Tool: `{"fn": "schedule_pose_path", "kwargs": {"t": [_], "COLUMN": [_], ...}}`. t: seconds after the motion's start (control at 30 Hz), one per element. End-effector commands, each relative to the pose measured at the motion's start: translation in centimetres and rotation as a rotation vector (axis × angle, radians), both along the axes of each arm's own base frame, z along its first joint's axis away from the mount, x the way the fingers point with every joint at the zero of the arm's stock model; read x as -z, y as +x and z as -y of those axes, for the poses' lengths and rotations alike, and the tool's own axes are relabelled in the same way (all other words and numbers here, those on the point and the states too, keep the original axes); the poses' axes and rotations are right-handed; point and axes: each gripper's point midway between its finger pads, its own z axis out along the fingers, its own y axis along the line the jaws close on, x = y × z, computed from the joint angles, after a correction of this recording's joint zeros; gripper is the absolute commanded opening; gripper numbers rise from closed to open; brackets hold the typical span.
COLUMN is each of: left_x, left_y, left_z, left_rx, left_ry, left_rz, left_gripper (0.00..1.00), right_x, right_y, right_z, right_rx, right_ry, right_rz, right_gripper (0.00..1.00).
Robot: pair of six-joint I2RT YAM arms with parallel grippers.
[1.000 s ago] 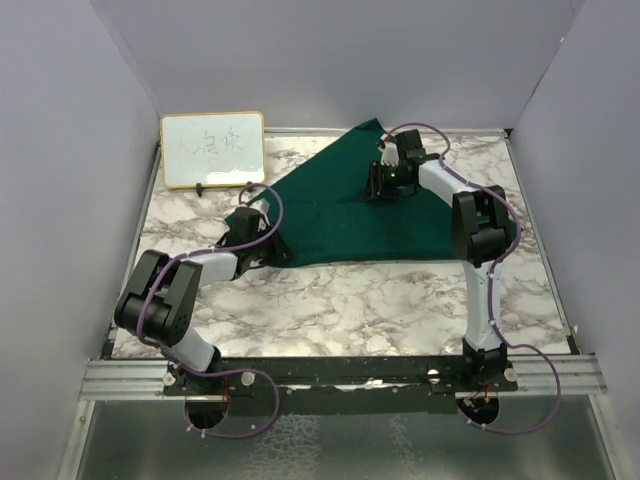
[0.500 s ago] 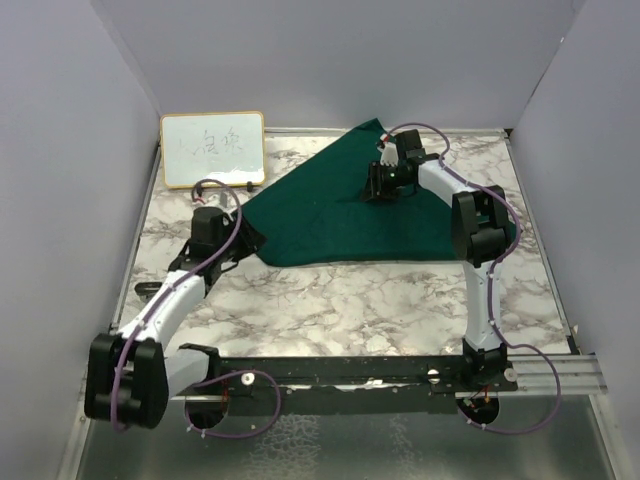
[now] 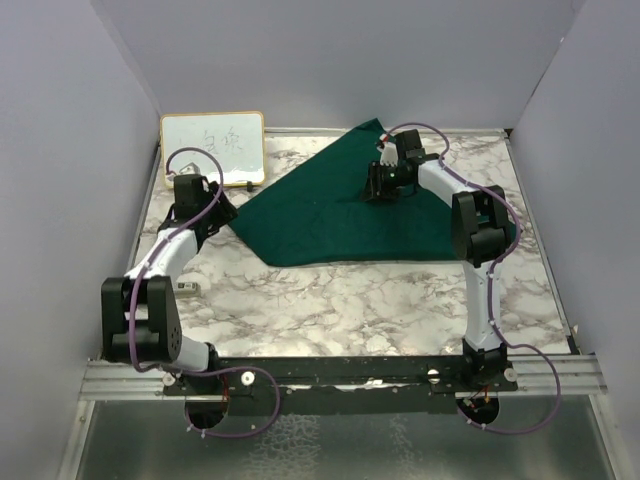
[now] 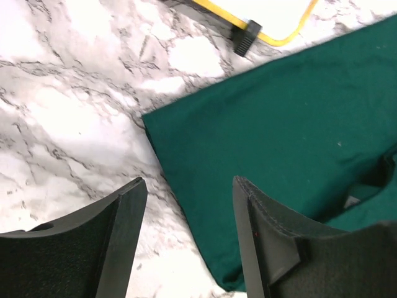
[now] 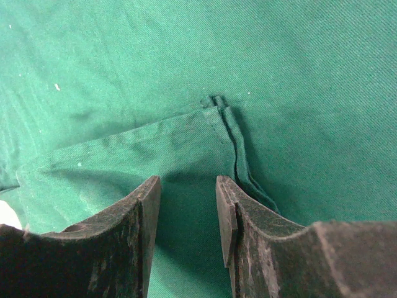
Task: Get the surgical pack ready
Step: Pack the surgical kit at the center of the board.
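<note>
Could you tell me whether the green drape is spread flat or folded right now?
Partly folded: a corner flap lies doubled over the green drape; the rest lies flat on the marble table.

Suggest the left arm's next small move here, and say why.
Probably lower the left gripper onto the drape at its left corner and close on the edge. Its fingers stand apart and empty, that corner lies flat on the marble just ahead of them, and the right gripper sits over the flap already folded to the middle.
</note>
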Motion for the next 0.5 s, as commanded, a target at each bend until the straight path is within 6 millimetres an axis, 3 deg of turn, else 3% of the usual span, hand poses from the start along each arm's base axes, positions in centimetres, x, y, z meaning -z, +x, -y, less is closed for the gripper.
{"fn": "schedule_pose_path", "kwargs": {"t": [0.0,0.13,0.33,0.47], "left_x": [2.4,3.3,6.4,8.5], "left_y": [2.1,2.9,3.1,3.2], "left_z": [-0.1,-0.3,-1.7,-1.4], "left_rx": [0.139,0.168,0.156,0.201], "left_ry": [-0.024,-0.028,-0.023,-0.047], "left_rz": [-0.050,-0.067,-0.162,-0.219], "left_gripper": [0.53,0.56,0.56,0.55], "right_x": [1.6,1.5,1.6,1.6], "right_y": [-0.1,-0.1,0.0,-0.1], "right_z": [0.1,0.1,0.0,-0.1], "right_rx": [-0.015,-0.017,-0.020,-0.024], "right_ry": [-0.023,-0.023,-0.018,-0.013], "right_rz": [-0.012,-0.009,-0.009,-0.012], "right_gripper": [0.42,0.42,0.42,0.42]}}
